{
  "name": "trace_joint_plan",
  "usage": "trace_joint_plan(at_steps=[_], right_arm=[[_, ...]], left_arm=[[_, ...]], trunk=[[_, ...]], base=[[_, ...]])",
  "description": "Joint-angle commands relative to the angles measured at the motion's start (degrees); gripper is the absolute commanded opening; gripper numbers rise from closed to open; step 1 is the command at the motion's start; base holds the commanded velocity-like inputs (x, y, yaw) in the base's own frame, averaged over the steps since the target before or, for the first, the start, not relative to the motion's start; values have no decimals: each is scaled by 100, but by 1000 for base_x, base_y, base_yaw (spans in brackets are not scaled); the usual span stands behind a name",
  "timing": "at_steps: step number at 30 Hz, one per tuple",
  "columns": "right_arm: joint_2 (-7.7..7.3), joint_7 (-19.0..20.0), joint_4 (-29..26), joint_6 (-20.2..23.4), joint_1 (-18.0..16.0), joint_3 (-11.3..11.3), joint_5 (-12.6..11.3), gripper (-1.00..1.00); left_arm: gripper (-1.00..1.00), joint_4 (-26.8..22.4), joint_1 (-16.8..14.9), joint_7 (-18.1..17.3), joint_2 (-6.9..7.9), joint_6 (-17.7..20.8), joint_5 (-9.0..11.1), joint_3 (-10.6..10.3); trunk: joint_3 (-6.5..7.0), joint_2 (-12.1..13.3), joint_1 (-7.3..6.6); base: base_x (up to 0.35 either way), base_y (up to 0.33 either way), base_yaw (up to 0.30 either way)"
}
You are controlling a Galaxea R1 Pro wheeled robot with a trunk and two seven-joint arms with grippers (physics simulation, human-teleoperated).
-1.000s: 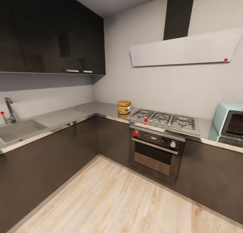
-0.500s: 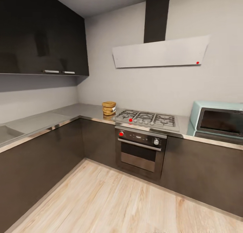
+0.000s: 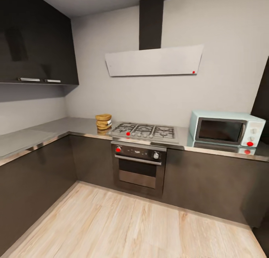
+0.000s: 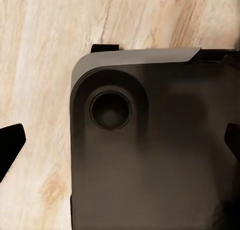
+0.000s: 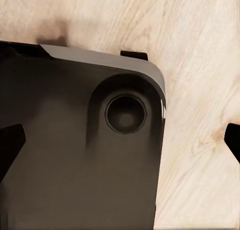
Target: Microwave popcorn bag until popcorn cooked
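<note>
The counter (image 3: pixel 22 138) runs off the head view at nine o'clock. Each wrist view cuts both dark fingertips (image 4: pixel 11 145) (image 5: pixel 10 142) at its side edges. The microwave's (image 3: pixel 224 128) knob markings are too small to read.

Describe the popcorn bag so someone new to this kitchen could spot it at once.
Find the gas hob set in the steel countertop under the slanted hood. Just beside the hob, on the side away from the pale-blue microwave, stands the popcorn bag. It is a crumpled tan paper sack, the only brown thing on the grey steel.
</note>
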Motion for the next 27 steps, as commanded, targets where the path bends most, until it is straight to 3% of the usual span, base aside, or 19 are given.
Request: trace_joint_plan(at_steps=[1, 27], right_arm=[[-1, -1, 3, -16, -2, 16, 32, 100], [-1, -1, 2, -11, -1, 6, -14, 100]], left_arm=[[100, 1, -1, -1, 2, -17, 9, 2], [100, 1, -1, -1, 3, -17, 9, 2]], trunk=[[-1, -3, 0], [91, -3, 0]], base=[[0, 0, -293], [0, 0, -294]])
